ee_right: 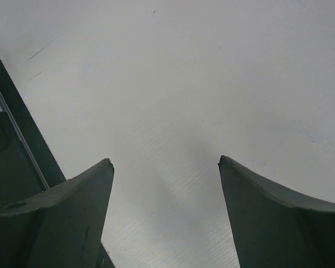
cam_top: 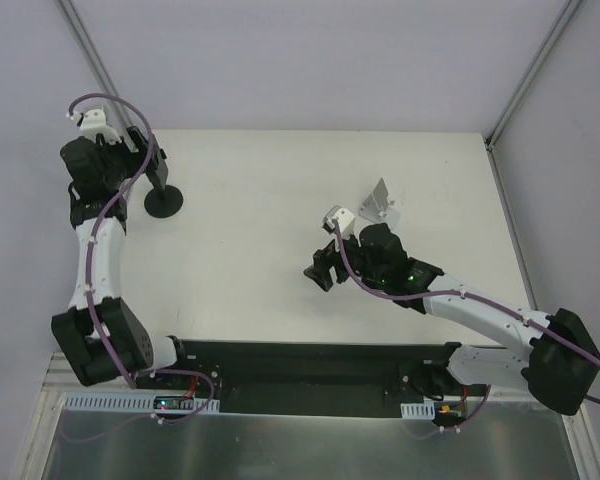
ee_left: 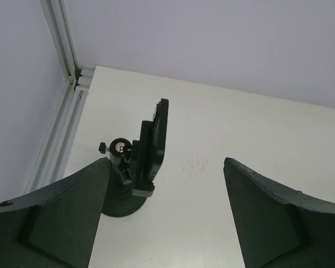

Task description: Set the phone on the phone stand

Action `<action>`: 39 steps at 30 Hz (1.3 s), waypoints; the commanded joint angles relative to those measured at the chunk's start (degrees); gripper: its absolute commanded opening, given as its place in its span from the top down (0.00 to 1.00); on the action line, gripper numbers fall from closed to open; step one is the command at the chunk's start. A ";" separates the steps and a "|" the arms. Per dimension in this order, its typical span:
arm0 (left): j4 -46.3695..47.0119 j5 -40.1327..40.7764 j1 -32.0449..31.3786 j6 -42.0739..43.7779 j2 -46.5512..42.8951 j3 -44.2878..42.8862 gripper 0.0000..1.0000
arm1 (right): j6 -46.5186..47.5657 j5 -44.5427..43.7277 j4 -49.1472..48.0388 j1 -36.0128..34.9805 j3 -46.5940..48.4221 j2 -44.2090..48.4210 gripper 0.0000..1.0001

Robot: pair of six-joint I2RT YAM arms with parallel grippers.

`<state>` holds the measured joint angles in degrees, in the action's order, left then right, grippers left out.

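A black phone stand (ee_left: 123, 198) with a round base stands at the table's far left, and also shows in the top view (cam_top: 164, 201). A dark flat phone (ee_left: 159, 131), seen edge-on, stands upright in its cradle on a grey lip. My left gripper (ee_left: 166, 162) is open and empty. It sits back from the stand, with the stand just inside its left finger (ee_left: 61, 218). In the top view the left gripper (cam_top: 146, 152) hovers by the stand's top. My right gripper (cam_top: 321, 270) is open and empty over bare table, as the right wrist view (ee_right: 164, 161) shows.
A small silver angled stand (cam_top: 380, 203) sits on the table at the back right, behind the right arm. The white table (cam_top: 250, 240) ends at walls on the left and back. A black strip (ee_right: 17, 139) runs along the near edge.
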<state>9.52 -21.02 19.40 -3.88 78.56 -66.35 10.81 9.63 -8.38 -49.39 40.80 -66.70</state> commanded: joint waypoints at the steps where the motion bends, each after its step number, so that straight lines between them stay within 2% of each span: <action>1: 1.41 7.29 -3.13 -15.09 -13.32 4.46 0.20 | -3.49 -3.64 -3.83 1.48 -0.19 0.69 0.21; 5: -2.30 8.28 -10.15 -18.79 -20.98 7.54 0.21 | -10.61 -11.53 -4.36 4.99 -1.24 1.30 0.20; 7: -2.14 9.15 -16.54 -21.07 -24.49 11.56 0.21 | -14.40 -12.79 -4.27 8.32 -2.38 2.18 0.19; 10: -2.48 5.91 -24.72 -21.70 -24.43 14.48 0.21 | -22.56 -11.83 -4.27 15.07 -4.66 3.67 0.16; 14: -3.28 0.81 -30.81 -20.65 -22.76 16.07 0.21 | -31.10 -10.95 -4.36 24.23 -8.35 6.31 0.01; 17: -4.94 -0.61 -34.50 -17.84 -21.79 16.07 0.21 | -35.76 -10.16 -4.36 31.17 -9.59 7.11 0.03; 20: -5.48 -1.13 -36.79 -17.04 -21.35 17.12 0.21 | -39.71 -6.84 -4.27 37.24 -8.72 5.36 0.03; 22: -6.00 -2.79 -37.68 -19.66 -20.30 17.39 0.22 | -42.26 -6.29 -4.80 40.23 -6.97 2.73 0.03; 23: -6.26 -6.54 -37.77 -20.37 -19.95 16.96 0.22 | -42.80 -6.90 -4.80 40.68 -6.09 1.76 0.03; 26: -6.27 -9.91 -38.99 -21.17 -19.94 15.90 0.22 | -43.50 -8.04 -4.89 41.12 -1.43 -2.81 0.03; 29: -6.27 -10.01 -39.09 -21.70 -21.78 15.98 0.21 | -44.99 -4.55 -5.68 42.09 3.75 -8.61 0.03; 33: -6.88 -9.22 -39.61 -20.91 -24.25 16.25 0.21 | -44.74 -0.84 -10.68 42.00 5.79 -15.55 0.03; 39: -7.15 -10.54 -42.77 -21.17 -21.70 15.81 0.21 | -40.61 3.11 -14.29 41.92 10.17 -23.72 0.03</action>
<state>1.83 -29.39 -21.76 -24.47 55.64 -49.15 -32.03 8.45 -17.82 -7.68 46.37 -85.95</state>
